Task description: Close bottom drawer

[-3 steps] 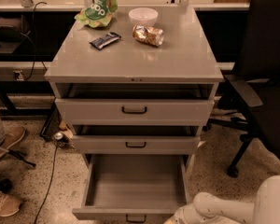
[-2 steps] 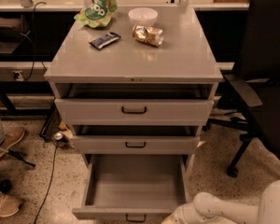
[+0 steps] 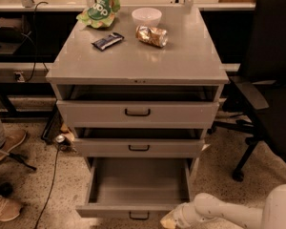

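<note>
cabinet: grey metal cabinet with three drawers, mid-frame, seen from the front and above
cabinet top: green bag at back left; white bowl at back centre; dark snack bar in front of the bag; crinkled gold packet in front of the bowl
upper drawers: top drawer and middle drawer each slightly ajar
bottom drawer: lowest in the cabinet, bottom drawer pulled far out toward the camera, plain grey inside
room: speckled floor; black office chair right of the cabinet; dark cable running over the floor on the left; two shoes at the left edge; bench behind the cabinet
gripper: gripper at the bottom drawer's front right corner, low in frame, on a white arm coming in from lower right
gripper state: cannot tell, tip sits on the frame edge
contact between gripper and drawer front unclear
hidden: insides of the upper drawers dark
</note>
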Tool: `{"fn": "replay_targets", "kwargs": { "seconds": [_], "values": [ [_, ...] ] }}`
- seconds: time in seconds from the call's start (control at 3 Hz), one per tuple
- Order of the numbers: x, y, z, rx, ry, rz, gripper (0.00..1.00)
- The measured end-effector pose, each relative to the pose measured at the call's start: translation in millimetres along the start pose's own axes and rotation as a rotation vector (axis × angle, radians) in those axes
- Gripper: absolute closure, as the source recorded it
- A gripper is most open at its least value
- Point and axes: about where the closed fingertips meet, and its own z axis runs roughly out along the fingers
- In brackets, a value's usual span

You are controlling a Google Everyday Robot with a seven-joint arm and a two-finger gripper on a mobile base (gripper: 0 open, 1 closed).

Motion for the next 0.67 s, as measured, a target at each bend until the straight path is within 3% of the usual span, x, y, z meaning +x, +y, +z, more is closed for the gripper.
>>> {"fn": "replay_targets", "kwargs": {
  "seconds": [0.33,0.67],
  "values": [
    [-25.5,-11.9,12.4,0.030,-0.042,-0.095,1.00],
    [-25.5,-11.8,12.5,0.030,-0.042,-0.095,1.00]
  ]
}}
